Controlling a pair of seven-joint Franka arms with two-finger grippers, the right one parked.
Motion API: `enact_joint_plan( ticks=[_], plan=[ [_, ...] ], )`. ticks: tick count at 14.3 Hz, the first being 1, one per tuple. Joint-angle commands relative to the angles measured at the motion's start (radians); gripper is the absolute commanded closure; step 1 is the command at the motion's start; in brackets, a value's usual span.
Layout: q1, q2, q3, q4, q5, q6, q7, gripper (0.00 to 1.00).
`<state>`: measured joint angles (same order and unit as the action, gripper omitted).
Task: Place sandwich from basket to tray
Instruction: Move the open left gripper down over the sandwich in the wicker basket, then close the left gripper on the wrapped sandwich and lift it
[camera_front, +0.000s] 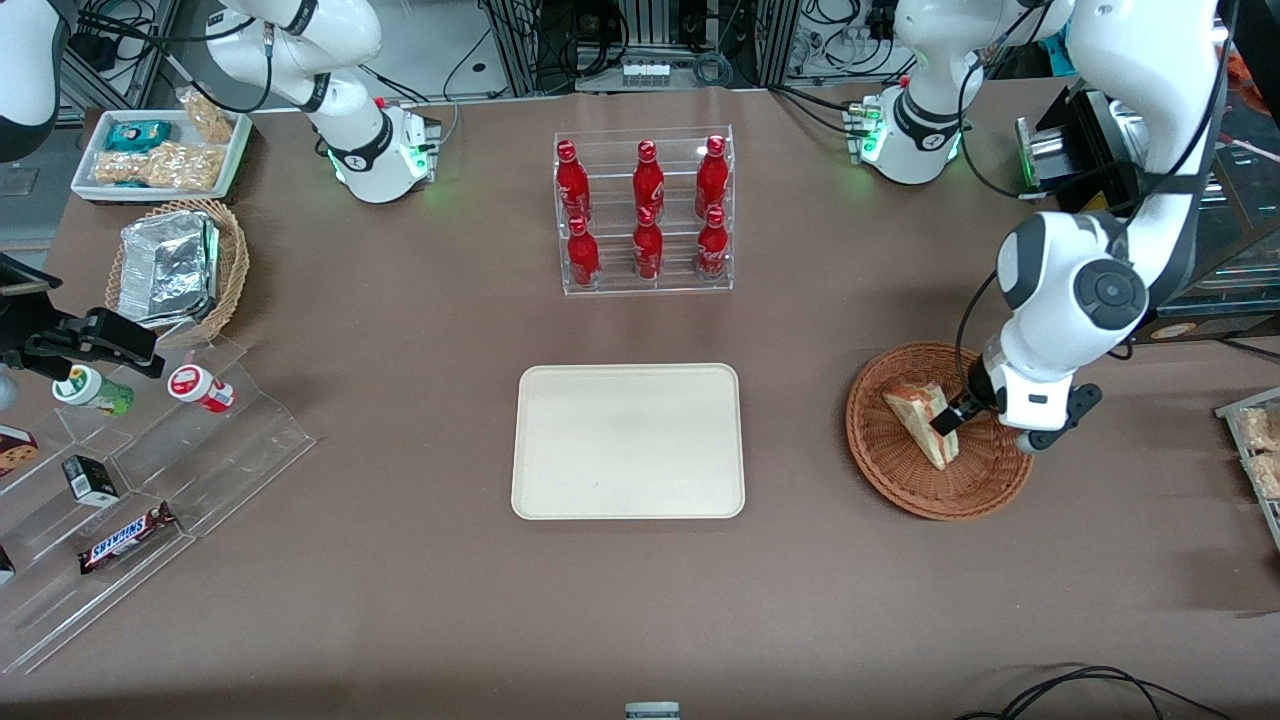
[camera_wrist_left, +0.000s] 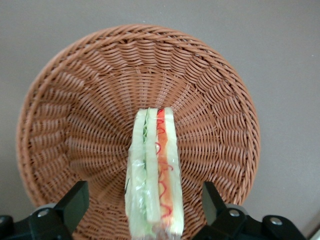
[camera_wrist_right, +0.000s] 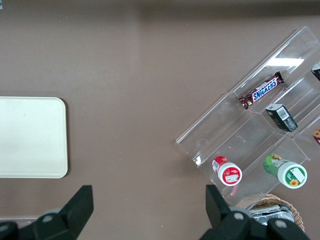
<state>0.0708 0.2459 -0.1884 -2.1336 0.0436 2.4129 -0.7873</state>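
So my pincer is up above the basket at the working arm's end of the counter, fingers spread wide with one on each side of the sandwich. Neither finger is touching the bread as far as I can see in the wrist view; there's a clear gap on both sides. The sandwich lies in the basket with its cut edge facing up at me, so I see the bread, green and orange-red layers in stripes, all under clear wrap. It sits right between my fingers, roughly mid-basket. The tray lies flat on the counter well apart from my pincer, toward the parked arm's end, with nothing on it. Farther from the front camera than the tray is a clear rack of red bottles.
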Motion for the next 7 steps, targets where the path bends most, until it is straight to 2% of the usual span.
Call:
enact_joint_plan(
  ticks=[1,7],
  plan=[
    [0.000,0.039,-0.006,0.003,0.009,0.043,-0.023,0.00],
    [-0.003,0.082,-0.006,-0.003,0.012,0.074,-0.024,0.00]
  ],
)
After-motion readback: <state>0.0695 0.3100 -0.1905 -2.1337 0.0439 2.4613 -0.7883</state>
